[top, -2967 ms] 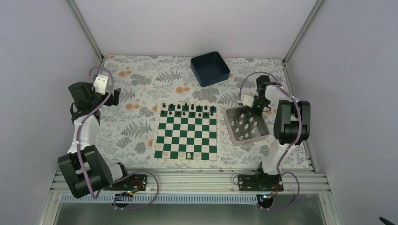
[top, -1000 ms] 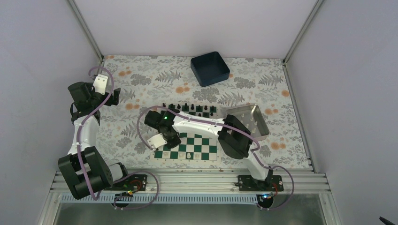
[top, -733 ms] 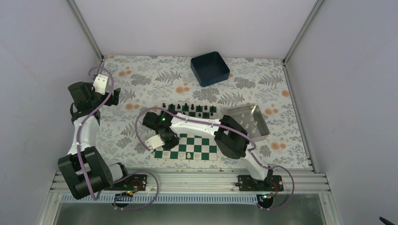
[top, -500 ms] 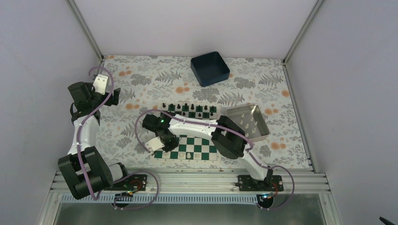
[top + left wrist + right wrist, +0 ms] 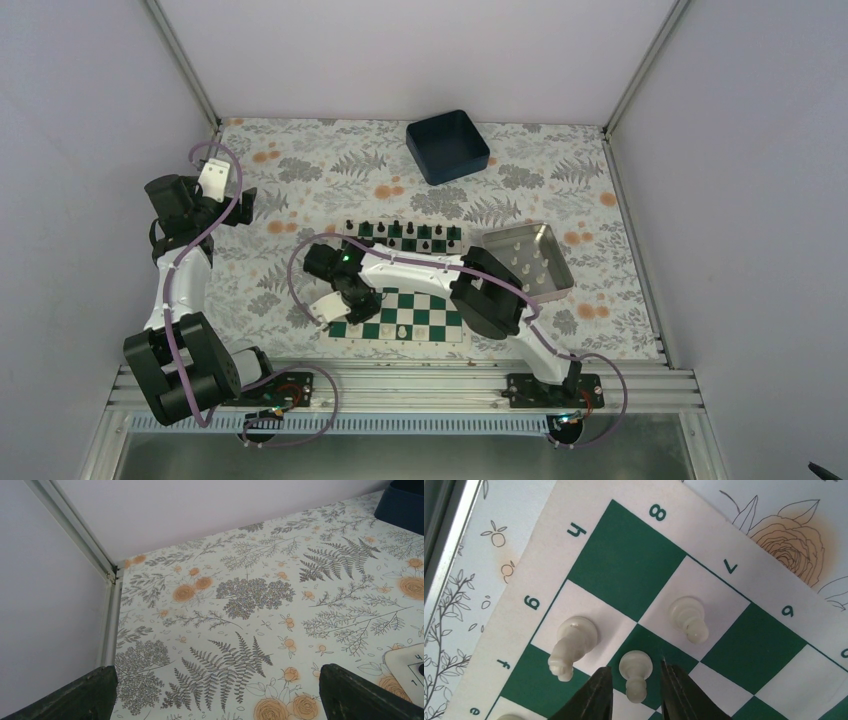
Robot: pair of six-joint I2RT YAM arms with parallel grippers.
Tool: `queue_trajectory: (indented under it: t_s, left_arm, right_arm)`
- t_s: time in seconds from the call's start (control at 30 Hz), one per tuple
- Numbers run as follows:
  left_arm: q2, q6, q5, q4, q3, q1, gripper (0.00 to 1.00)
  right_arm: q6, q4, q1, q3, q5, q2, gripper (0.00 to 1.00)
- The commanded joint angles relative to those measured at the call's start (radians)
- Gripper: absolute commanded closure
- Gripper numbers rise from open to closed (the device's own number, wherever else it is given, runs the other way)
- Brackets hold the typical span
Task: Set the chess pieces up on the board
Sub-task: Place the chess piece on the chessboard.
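Observation:
The green and white board lies mid-table, with black pieces along its far row. My right arm reaches across it, and the right gripper is low over the near left corner. In the right wrist view the right gripper is open, its fingers on either side of a white pawn standing on a green square, with small gaps on both sides. A taller white piece and another pawn stand beside it. My left gripper is open and empty over the floral table.
A silver tray with several white pieces stands right of the board. A dark blue bin sits at the back. White pieces stand on the near row. The board's corner shows in the left wrist view.
My right arm has swung from the tray across to the board's near left corner. In the last half second it has barely moved. The left arm is still.

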Motion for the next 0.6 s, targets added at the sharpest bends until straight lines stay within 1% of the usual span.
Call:
queue_trajectory:
  t_s: [0.0,0.17,0.3,0.43,0.57]
  left_arm:
    - [-0.016,-0.005,0.021,0.001,-0.01,0.004,0.0]
    - [-0.019,-0.007,0.02,0.001,-0.011,0.004,0.0]
    - [-0.018,-0.006,0.022,0.001,-0.011,0.004,0.0]
    - [-0.021,-0.007,0.021,0.001,-0.011,0.005,0.0]
    - [-0.022,-0.007,0.021,0.002,-0.011,0.005,0.0]
  right_arm:
    - [0.016,-0.005,0.008,-0.012,0.014,-0.047,0.73]
    - [0.036,-0.024,-0.013,-0.061,0.056,-0.166,0.73]
    - [0.058,-0.072,-0.073,-0.103,0.082,-0.288,0.73]
    - [0.075,-0.093,-0.208,-0.169,0.111,-0.417,0.72]
    - [0.057,-0.079,-0.422,-0.261,0.114,-0.544,0.71]
